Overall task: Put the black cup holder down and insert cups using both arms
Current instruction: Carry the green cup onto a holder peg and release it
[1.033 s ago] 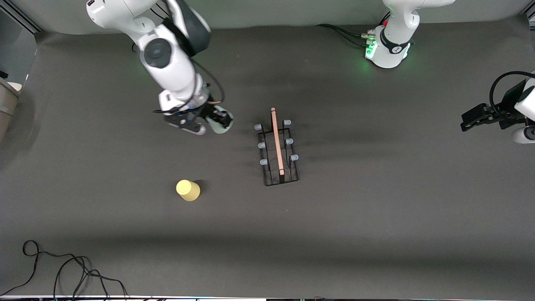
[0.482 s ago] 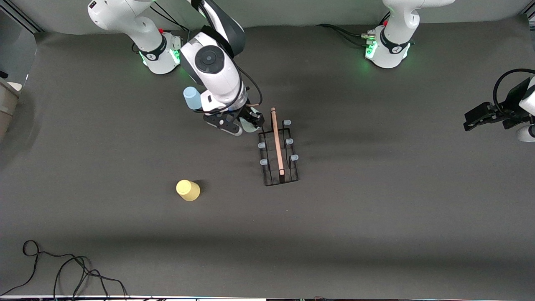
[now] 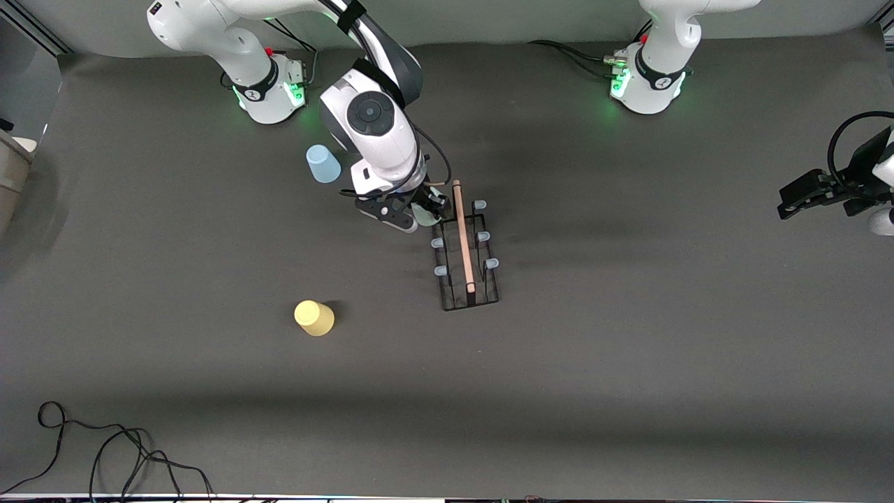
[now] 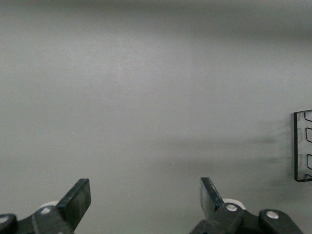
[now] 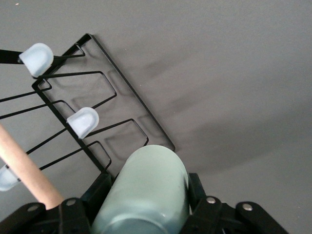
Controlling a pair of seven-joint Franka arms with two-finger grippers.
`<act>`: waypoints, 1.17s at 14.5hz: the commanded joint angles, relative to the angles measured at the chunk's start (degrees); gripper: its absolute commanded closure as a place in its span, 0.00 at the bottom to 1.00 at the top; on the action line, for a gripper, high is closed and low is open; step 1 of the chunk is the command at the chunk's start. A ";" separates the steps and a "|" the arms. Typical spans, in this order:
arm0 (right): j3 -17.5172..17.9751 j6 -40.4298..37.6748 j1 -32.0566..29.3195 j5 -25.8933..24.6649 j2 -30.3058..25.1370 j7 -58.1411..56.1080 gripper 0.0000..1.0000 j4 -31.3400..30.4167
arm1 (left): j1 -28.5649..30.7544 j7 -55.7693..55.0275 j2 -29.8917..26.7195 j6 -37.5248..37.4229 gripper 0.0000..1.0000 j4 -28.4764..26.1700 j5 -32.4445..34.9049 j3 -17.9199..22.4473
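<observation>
The black cup holder [image 3: 466, 246] stands mid-table, its wooden rod [image 3: 462, 234] running along the top between blue-tipped pegs. My right gripper [image 3: 426, 208] is shut on the mint green cup [image 3: 422, 214], held upside down over the corner of the holder closest to the robots' bases. In the right wrist view the mint cup [image 5: 146, 187] sits between the fingers [image 5: 196, 187], just over the holder's wire base [image 5: 105, 114] and beside a peg [image 5: 83, 122]. The pale blue cup [image 3: 323, 164] and the yellow cup [image 3: 314, 318] stand upside down on the table. My left gripper [image 3: 789, 199] waits open at the left arm's end.
A loose black cable [image 3: 105, 447] lies near the table's front edge toward the right arm's end. The left wrist view shows its open gripper [image 4: 145, 195] over bare grey mat, with a dark wire frame [image 4: 302, 146] at the picture's edge.
My right arm has carried the mint cup from the right arm's end to the holder's corner, uncovering the blue cup. The left gripper barely shifted.
</observation>
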 commanded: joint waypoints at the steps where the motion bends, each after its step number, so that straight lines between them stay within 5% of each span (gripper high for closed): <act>1: -0.69 1.58 0.97 -1.13 2.44 2.30 0.60 1.54 | -0.15 0.73 -0.09 -0.32 0.00 0.58 0.83 0.00; 2: -0.69 2.11 0.97 -1.13 2.62 2.21 0.51 1.63 | -0.15 0.64 -0.09 -0.40 0.00 0.58 0.83 0.01; 3: -0.69 2.29 0.88 -1.13 2.62 2.30 0.28 1.63 | -0.15 0.64 -0.09 -0.67 0.00 0.58 0.83 0.01; 7: -0.69 2.20 0.70 -1.13 2.36 2.30 0.01 1.63 | -0.32 0.55 0.00 -0.32 0.00 0.58 0.83 -0.08; 12: -1.91 0.89 -0.44 -1.05 -1.15 0.55 0.00 1.98 | -0.41 0.55 0.09 0.12 0.00 0.58 0.83 -0.08; 17: -10.60 -7.55 -0.70 -0.26 -2.12 -16.90 0.00 6.28 | -0.41 0.55 0.35 -0.32 0.00 0.49 0.92 -0.08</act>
